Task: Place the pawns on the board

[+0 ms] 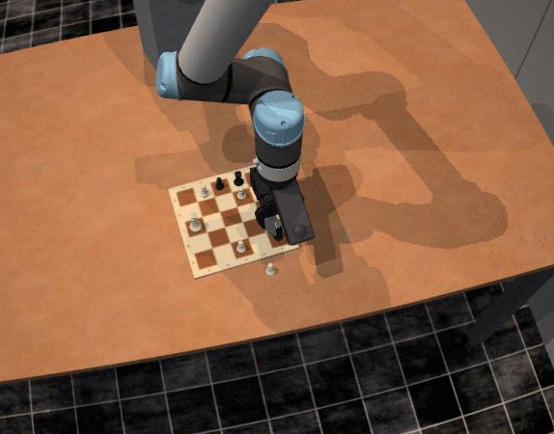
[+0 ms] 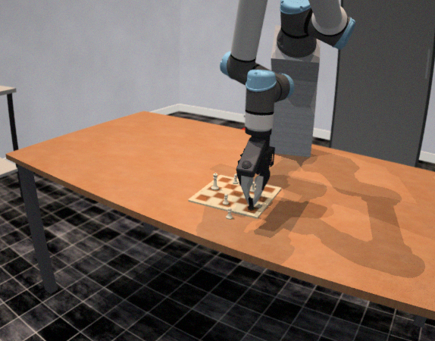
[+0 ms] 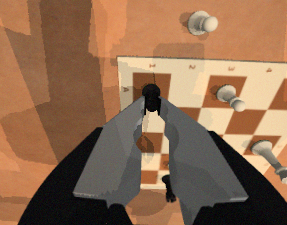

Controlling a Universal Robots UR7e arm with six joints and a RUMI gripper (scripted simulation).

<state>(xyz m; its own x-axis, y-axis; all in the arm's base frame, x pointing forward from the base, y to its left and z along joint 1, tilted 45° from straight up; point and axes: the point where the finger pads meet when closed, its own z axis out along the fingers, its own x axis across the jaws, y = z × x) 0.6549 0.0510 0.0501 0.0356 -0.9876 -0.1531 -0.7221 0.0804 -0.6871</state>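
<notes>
My gripper [image 1: 278, 232] [image 2: 251, 203] [image 3: 151, 97] is shut on the black pawn [image 1: 278, 233] [image 2: 251, 205] [image 3: 151, 95]. It holds the pawn upright, low over the brown corner square of the small chessboard [image 1: 200, 269] [image 2: 196, 198] [image 3: 124, 67], at the board's near right corner in the top and exterior views. The white pawn [image 1: 270, 269] [image 2: 229, 214] [image 3: 202, 23] stands upright on the table just off the board's front edge.
Other pieces stand on the board: a white pawn [image 1: 240, 246] [image 2: 225, 200] [image 3: 230, 97] near the front, a tall white piece [image 1: 194, 223] [image 2: 214, 181] [image 3: 269, 154] at the left, two black pieces [image 1: 237, 178] at the far edge. The arm's shadow falls right of the board.
</notes>
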